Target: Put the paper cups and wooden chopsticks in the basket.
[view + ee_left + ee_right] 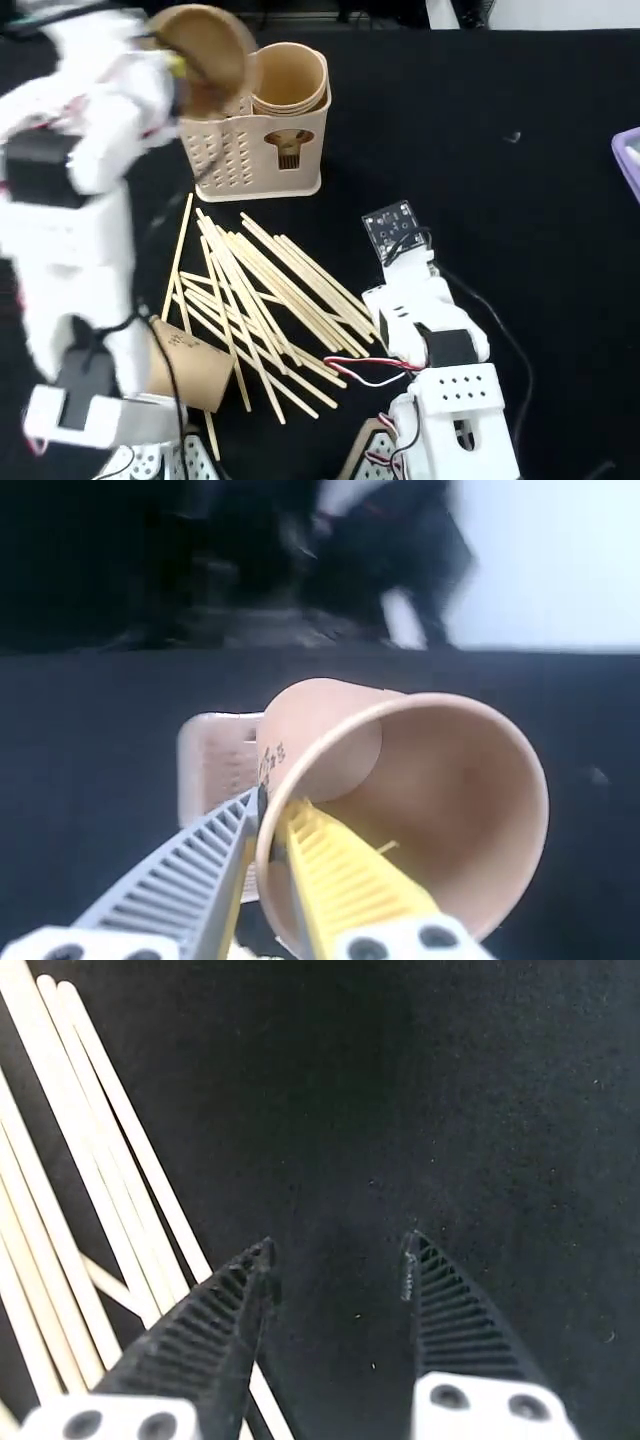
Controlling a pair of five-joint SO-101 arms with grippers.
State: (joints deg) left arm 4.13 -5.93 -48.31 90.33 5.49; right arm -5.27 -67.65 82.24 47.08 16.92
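The left end effector pinches a cup by its rim, tilted above the basket — a thin grip, so it could slip or snag the stacked cups inside. The right end effector gapes empty beside the chopsticks on the counter.

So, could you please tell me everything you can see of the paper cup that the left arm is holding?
The paper cup is plain brown paper with a rolled rim and some dark print on its outer wall, and it looks empty. It is tipped on its side, mouth toward the wrist camera. The left gripper is shut on its rim, pinching the wall from outside and inside. It hangs in the air over the basket, beside the stacked cups standing there.
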